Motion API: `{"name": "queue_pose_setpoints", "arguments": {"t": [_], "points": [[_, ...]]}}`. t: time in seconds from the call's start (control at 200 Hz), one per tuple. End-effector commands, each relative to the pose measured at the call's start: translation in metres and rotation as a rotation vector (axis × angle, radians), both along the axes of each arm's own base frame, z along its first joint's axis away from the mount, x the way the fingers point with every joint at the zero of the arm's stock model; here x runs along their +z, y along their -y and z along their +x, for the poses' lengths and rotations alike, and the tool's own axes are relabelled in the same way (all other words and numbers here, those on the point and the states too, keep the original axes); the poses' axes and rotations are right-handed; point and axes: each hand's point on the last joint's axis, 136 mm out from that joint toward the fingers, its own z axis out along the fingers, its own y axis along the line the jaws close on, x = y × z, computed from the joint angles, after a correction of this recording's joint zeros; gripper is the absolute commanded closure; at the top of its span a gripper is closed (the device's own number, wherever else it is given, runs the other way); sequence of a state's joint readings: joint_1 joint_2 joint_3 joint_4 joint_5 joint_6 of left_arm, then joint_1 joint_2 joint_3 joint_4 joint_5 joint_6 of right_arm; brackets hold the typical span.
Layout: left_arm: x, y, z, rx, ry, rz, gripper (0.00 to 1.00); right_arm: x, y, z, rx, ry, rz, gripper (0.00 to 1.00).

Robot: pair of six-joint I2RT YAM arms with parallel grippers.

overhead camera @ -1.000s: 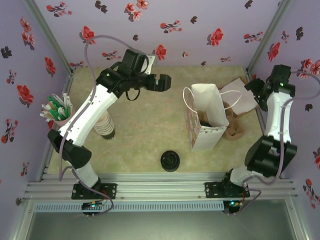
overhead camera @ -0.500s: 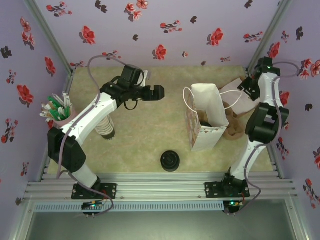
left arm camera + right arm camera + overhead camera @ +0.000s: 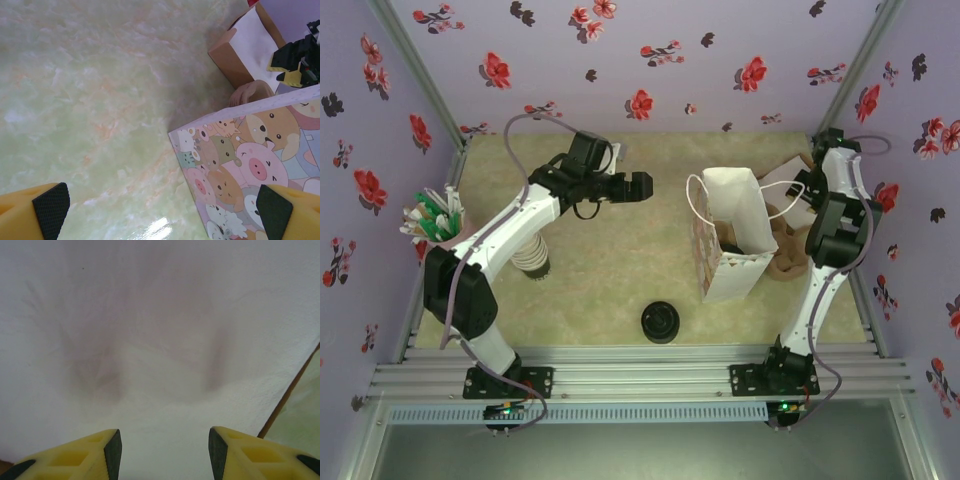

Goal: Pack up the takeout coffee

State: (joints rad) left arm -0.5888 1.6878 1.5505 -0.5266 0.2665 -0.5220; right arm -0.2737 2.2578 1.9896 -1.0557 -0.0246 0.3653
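The takeout coffee (image 3: 730,244) appears to sit low inside the standing gift bag (image 3: 712,262), showing as a dark round shape down in the open mouth (the cup's wall is hidden, so this is a judgement). If so, its long axis runs upright. It lies to the right of the left gripper (image 3: 162,210) and to the near left of the right gripper (image 3: 164,437), which is the closer of the two.

The left gripper hovers over bare table (image 3: 100,100), its jaws spread wide and empty, well apart from the bag. The right gripper's yellow fingers stand partly apart with nothing between them, close over white paper napkins in a brown cardboard box.

The gift bag is glossy paper printed with cartoon animals, white inside, with thin cord handles. The table is smooth, pale marbled green. A round black lid sits near the front edge.
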Motion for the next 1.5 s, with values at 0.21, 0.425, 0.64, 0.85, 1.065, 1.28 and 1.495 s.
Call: {"name": "queue_pose_setpoints", "arguments": {"t": [0.21,0.425,0.64,0.85,1.065,1.28,1.495], "points": [[-0.005,0.004,0.006,0.004,-0.013,-0.019,0.01,-0.028,0.003,0.007,0.036,-0.051,-0.032,0.49],[-0.007,0.005,0.007,0.006,-0.019,-0.019,0.02,-0.033,0.002,0.006,0.041,-0.063,-0.031,0.60],[-0.006,0.006,0.007,0.004,-0.020,-0.023,0.03,-0.004,0.005,0.010,0.036,-0.004,-0.056,0.69],[-0.007,0.006,0.006,0.001,-0.025,-0.025,0.03,0.022,0.009,0.016,0.029,0.050,-0.079,0.77],[-0.006,0.006,0.006,0.003,-0.024,-0.027,0.04,0.032,0.008,0.016,0.025,0.072,-0.078,0.78],[-0.006,0.006,0.006,0.002,-0.024,-0.028,0.04,0.039,0.007,0.017,0.026,0.091,-0.077,0.86],[-0.004,0.006,0.004,0.000,-0.018,-0.032,0.04,0.065,0.009,0.014,0.005,0.153,-0.109,1.00]]}}
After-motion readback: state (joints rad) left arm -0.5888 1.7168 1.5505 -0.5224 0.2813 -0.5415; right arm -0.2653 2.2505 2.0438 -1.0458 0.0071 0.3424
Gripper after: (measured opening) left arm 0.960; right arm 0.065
